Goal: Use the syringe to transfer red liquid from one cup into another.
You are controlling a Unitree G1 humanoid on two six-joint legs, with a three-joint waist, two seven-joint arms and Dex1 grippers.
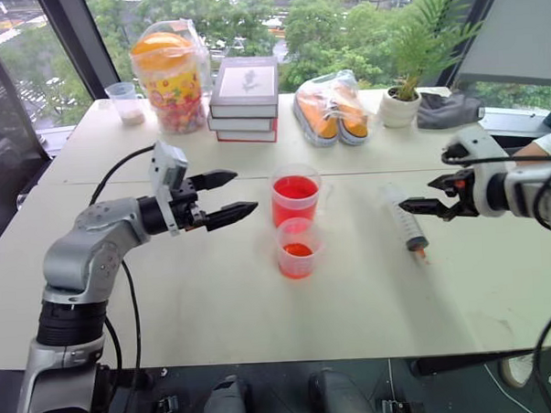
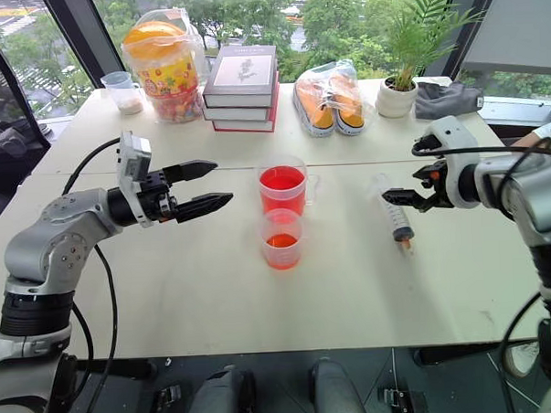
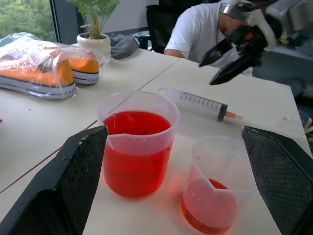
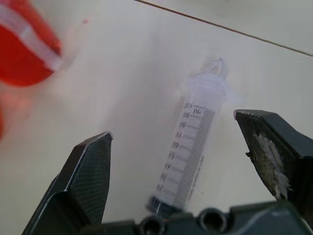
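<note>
Right gripper [image 1: 420, 207] — two black fingers spread wide apart, nothing between them — hangs above the table, just over the plunger end of the large clear plastic syringe [image 1: 406, 224]. From the right wrist camera the syringe barrel with its printed scale lies flat between the two open fingers, not touched by either. The syringe rests on the pale table [image 1: 262, 308], small orange-red tip pointing toward the near edge, white plunger end toward the window.

Left gripper [image 1: 225, 196] likewise stands open and empty, held level above the table, pointing at the two cups from their left.

Between the grippers: a larger clear plastic measuring cup [image 1: 296, 196], well filled with bright red liquid [image 1: 295, 187], and just in front of it, nearly touching, a smaller clear plastic cup [image 1: 296, 248] holding only a shallow layer of the same red liquid. The syringe lies well apart from both, to their right.

Along the far edge — a small clear cup [image 1: 126, 102], a bagged jar of coloured sweets with an orange lid [image 1: 170, 76], a stack of books [image 1: 244, 99], orange shoes wrapped in clear plastic [image 1: 332, 108], a potted green plant in a white pot [image 1: 402, 102], a grey cloth [image 1: 448, 109]. A person in a white shirt [image 3: 200, 30] sits beyond the table's right side.
</note>
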